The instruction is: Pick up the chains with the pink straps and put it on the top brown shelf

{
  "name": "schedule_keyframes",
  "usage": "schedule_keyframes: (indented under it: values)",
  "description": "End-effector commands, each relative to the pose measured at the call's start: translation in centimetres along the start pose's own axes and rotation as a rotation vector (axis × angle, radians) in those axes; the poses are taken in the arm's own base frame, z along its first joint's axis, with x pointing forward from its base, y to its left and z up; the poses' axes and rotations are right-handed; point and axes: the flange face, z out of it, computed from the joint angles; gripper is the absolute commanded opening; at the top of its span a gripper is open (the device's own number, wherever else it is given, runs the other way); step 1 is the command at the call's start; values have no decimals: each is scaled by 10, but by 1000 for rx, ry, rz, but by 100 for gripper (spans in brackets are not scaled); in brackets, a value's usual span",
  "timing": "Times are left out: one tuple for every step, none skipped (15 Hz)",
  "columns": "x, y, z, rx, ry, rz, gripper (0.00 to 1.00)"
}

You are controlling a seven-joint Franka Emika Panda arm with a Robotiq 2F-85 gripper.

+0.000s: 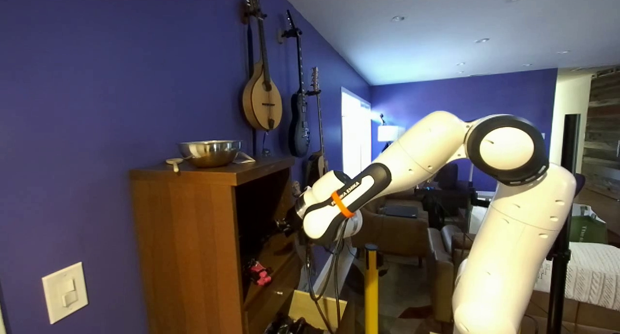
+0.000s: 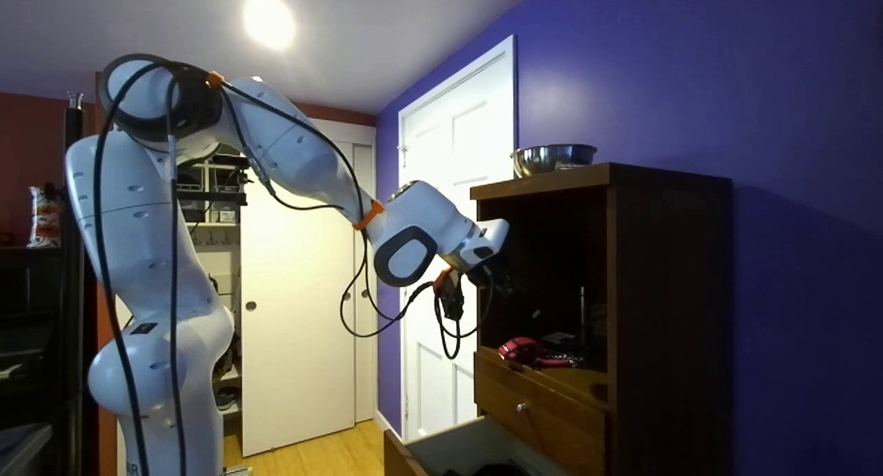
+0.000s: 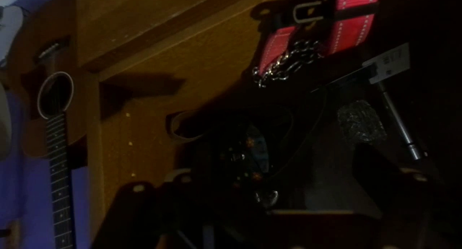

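1. Chains with pink straps [image 1: 260,274] lie, in an exterior view, at the front of the open compartment in the boxy wooden cabinet [image 1: 189,247]. So small and limp a heap should be light, and hard to break. The cabinet's side is flat and smooth, faintly grained; a shiny, round metal bowl [image 1: 210,154] sits on top.

2. The bundle rests, in an exterior view, on the brown shelf [image 2: 572,377] inside the compartment, strap humped and thin chain trailing beside it; that tail would probably dangle and slide if lifted. If this board is the one meant, placing looks done. Below, a wooden drawer [image 2: 399,457] stands pulled out.

3. In the wrist view, the claw [image 3: 252,171] is spread wide, its two dark fingers [image 3: 126,213] well apart, with nothing visibly gripped; the bundle lies clear of both. For any grasp, I'd pinch the broad pink webbing [image 3: 352,32] across its flat faces: it should be soft and grippy, whereas the glossy links would likely slip. White dashed stitching edges the webbing, near a squared metal buckle [image 3: 296,14]. Nearby lie a crinkled clear wrapper [image 3: 362,122] and a slim polished rod [image 3: 399,121].
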Motion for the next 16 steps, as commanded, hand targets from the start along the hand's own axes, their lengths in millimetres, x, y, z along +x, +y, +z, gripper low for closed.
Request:
schedule_keyframes:
  values:
    - [11,0,-41,-13,-100,11,100]
    - [13,0,-50,-19,-137,9,100]
    - [14,-1,-58,-23,-175,6,100]
    - [17,1,-68,-39,-208,1,100]
    - [19,0,-79,-52,-241,-11,100]
    - [21,-1,-89,-65,-278,-21,100]
    - [22,-1,-100,-72,-315,-31,100]
    - [23,-2,-111,-86,-355,-46,100]
    - [24,-2,-121,-96,-393,-62,100]
    - [26,-3,-132,-101,-426,-73,100]
    - [29,-5,-143,-96,-447,-85,100]
    - [32,-6,-154,-79,-473,-101,100]
    - [35,-7,-164,-54,-505,-121,100]
    - [37,-7,-173,-43,-517,-138,100]
    - [40,-7,-184,4,-534,-164,100]
    - [42,-4,-192,33,-554,-180,100]
